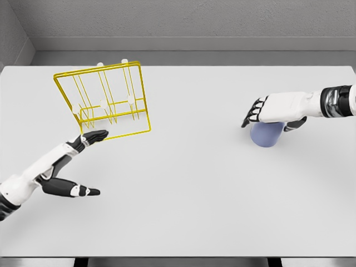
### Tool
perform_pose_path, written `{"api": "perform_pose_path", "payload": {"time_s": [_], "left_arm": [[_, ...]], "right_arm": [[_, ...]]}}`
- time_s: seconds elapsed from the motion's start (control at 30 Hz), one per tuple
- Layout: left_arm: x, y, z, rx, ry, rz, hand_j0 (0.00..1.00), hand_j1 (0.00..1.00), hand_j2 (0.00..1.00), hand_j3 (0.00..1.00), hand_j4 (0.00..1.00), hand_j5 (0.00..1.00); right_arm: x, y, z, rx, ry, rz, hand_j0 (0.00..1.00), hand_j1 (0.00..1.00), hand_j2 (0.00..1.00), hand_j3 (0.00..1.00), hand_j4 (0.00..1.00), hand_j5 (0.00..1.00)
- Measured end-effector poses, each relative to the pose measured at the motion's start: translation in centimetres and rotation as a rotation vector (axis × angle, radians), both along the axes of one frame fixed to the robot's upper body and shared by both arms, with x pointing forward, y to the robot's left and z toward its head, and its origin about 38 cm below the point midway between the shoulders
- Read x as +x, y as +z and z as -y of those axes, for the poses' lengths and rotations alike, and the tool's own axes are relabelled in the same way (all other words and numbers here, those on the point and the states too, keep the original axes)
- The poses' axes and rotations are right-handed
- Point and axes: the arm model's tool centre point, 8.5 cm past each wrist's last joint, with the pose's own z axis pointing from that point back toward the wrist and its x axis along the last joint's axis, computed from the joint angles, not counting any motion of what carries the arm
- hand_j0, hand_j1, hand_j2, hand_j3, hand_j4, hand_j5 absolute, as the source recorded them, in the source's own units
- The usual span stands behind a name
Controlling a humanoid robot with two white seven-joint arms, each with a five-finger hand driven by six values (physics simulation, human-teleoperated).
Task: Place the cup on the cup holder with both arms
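Blue cup (266,136) sits on the white counter (189,189) at the right, with the right robot hand (271,110) curled over it. Left robot hand (75,164) is open and empty, fingertips touching the yellow wire cup holder (105,100) at far left.

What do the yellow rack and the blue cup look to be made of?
The rack: thin yellow wire, probably coated metal, with white-tipped pegs. The cup, under the right robot hand: matte blue with no glare, perhaps plastic or ceramic; the render leaves that open.

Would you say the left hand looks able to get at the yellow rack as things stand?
Probably yes. The left hand is open and holds nothing, and its upper fingertips already sit at the near edge of the yellow rack. Only bare table lies around it.
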Motion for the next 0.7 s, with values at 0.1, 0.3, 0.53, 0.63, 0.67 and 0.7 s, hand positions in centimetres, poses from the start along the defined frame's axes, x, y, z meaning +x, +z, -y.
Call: {"api": "perform_pose_path", "payload": {"time_s": [0.1,0.3,0.53,0.63,0.67,0.7], "left_arm": [[0.0,-0.2,0.0,-0.035,0.013,-0.032,1.00,1.00,1.00,1.00,1.00,1.00],[1.2,0.4,1.6,-0.126,0.002,-0.039,1.00,1.00,1.00,1.00,1.00,1.00],[0.9,-0.6,3.6,-0.172,-0.033,-0.072,1.00,1.00,1.00,1.00,1.00,1.00],[0.8,-0.9,3.9,-0.175,-0.039,-0.081,1.00,1.00,1.00,1.00,1.00,1.00],[0.7,-1.0,4.0,-0.177,-0.040,-0.086,1.00,1.00,1.00,1.00,1.00,1.00],[0.7,-1.0,4.0,-0.184,-0.039,-0.092,1.00,1.00,1.00,1.00,1.00,1.00]], "right_arm": [[0.1,0.0,0.1,-0.008,-0.003,0.005,0.75,0.75,0.75,0.75,0.75,0.75],[0.1,0.1,0.1,-0.009,-0.003,0.008,0.64,0.64,0.64,0.64,0.64,0.64],[0.2,0.6,0.1,-0.009,-0.001,0.017,0.61,0.61,0.61,0.61,0.61,0.61],[0.2,0.8,0.2,-0.008,-0.002,0.021,0.61,0.61,0.61,0.61,0.61,0.61],[0.2,0.8,0.2,-0.008,-0.003,0.022,0.61,0.61,0.61,0.61,0.61,0.61],[0.2,0.9,0.3,-0.008,-0.003,0.023,0.60,0.60,0.60,0.60,0.60,0.60]]}}
